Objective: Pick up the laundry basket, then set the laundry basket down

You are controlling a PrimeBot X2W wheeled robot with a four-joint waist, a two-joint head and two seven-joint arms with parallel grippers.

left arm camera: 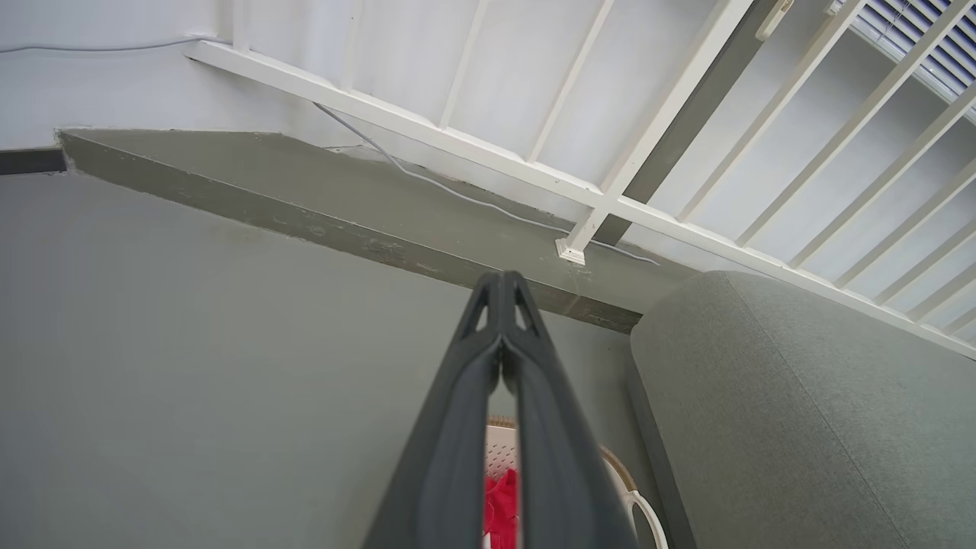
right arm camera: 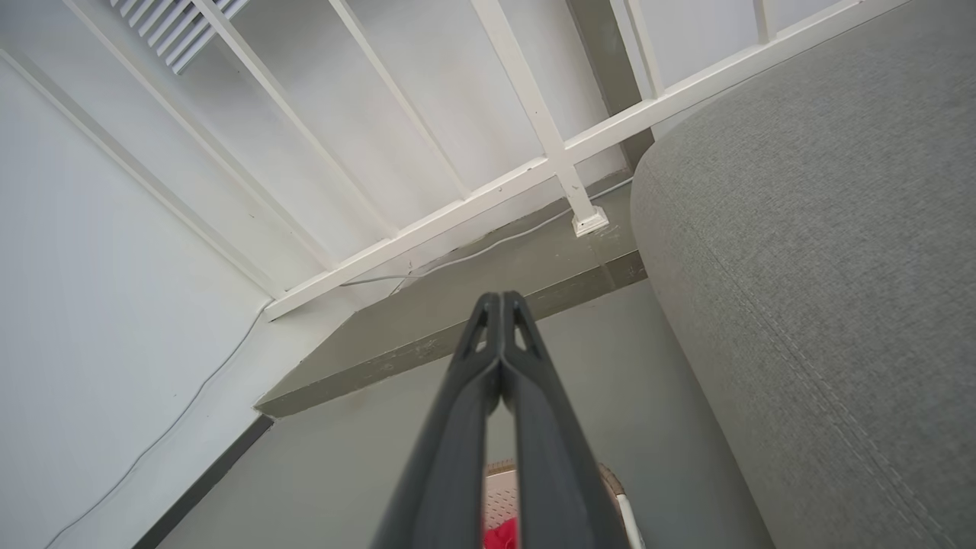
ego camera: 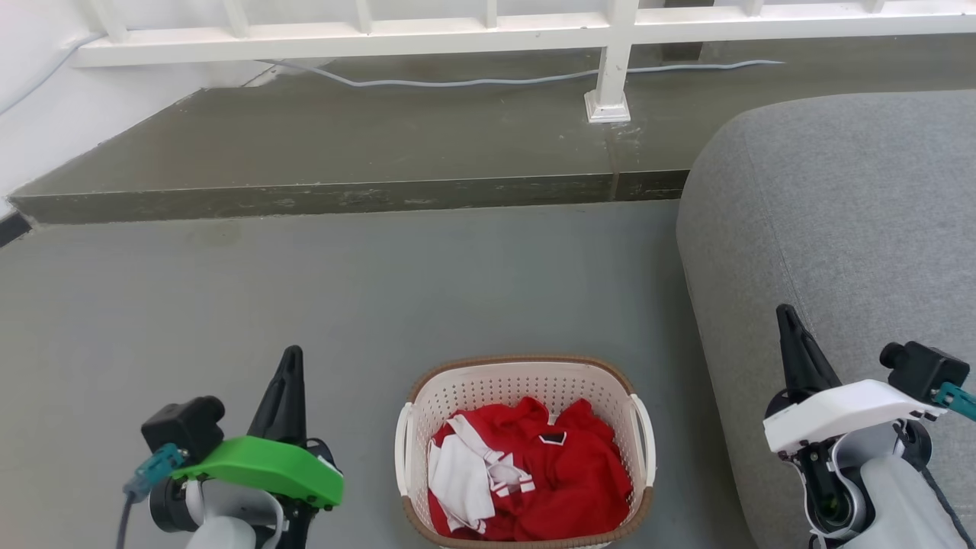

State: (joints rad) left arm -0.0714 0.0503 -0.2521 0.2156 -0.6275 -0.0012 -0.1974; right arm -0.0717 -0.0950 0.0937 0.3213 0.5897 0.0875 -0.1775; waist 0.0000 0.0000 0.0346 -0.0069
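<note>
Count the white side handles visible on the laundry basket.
2. One handle sits on the laundry basket's left side, facing the left gripper; the other handle sits on its right side, beside the grey sofa. No more appear hidden.

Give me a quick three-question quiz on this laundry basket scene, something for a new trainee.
1. True or false: the left gripper is shut on the laundry basket.
2. What lies in the basket? A) red and white clothes B) blue towels C) nothing
3. Fill in: the grey sofa stands on the robot's ____ side of the basket.
Key: 1 false: the left gripper and the right gripper are both shut on nothing, apart from the basket. 2 A. 3 right.
</note>
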